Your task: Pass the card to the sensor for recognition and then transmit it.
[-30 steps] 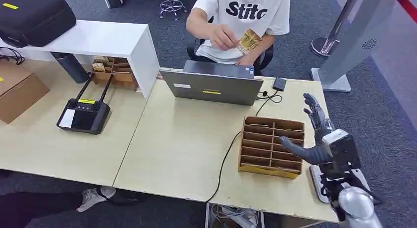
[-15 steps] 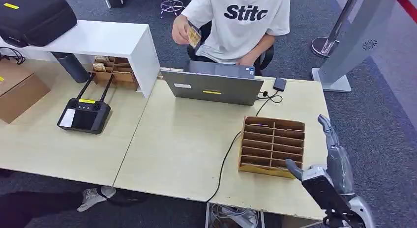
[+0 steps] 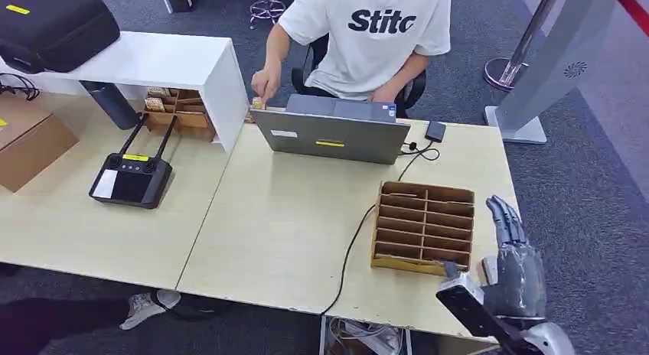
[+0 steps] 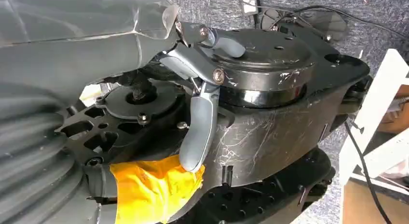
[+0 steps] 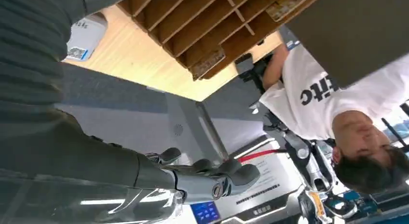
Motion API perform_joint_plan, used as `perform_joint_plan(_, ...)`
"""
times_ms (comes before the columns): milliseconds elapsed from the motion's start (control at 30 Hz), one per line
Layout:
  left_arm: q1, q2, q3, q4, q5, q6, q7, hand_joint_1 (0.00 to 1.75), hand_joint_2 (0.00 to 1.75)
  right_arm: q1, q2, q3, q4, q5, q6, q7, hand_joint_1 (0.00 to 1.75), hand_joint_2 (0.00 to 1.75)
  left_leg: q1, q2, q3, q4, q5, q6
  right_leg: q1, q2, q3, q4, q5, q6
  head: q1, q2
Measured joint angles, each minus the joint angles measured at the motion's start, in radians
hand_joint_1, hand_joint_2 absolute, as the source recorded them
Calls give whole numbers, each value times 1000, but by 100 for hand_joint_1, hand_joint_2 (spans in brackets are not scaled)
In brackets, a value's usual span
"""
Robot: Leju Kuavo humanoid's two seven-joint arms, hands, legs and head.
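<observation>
Head view: right hand (image 3: 511,265) empty, fingers apart

The card (image 3: 258,104) in the person's hand (image 3: 265,86) looks too small to read.

The right robot hand (image 3: 511,267) is raised at the lower right, fingers (image 3: 503,217) straight, spread and holding nothing, while the left robot hand (image 4: 202,89) hangs low, its fingers loosely apart.
</observation>
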State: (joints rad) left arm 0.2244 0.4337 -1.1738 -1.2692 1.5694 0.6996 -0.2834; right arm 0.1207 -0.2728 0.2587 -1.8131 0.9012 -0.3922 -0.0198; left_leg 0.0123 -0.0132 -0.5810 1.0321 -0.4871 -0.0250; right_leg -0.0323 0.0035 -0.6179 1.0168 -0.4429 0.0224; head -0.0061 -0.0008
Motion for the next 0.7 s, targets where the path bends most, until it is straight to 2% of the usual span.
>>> perform_joint_plan(267,-1,3,0,0,0,0,10,0,175,3,0,13,66,140,-39,72,0,175,0,0,0,0,0,0,0,0,0,0,0,0,0,0)
perform_joint_plan(700,-4,3,0,0,0,0,21,0,175,-7,0,35,171,155,-49,104,0,175,0,0,0,0,0,0,0,0,0,0,0,0,0,0)
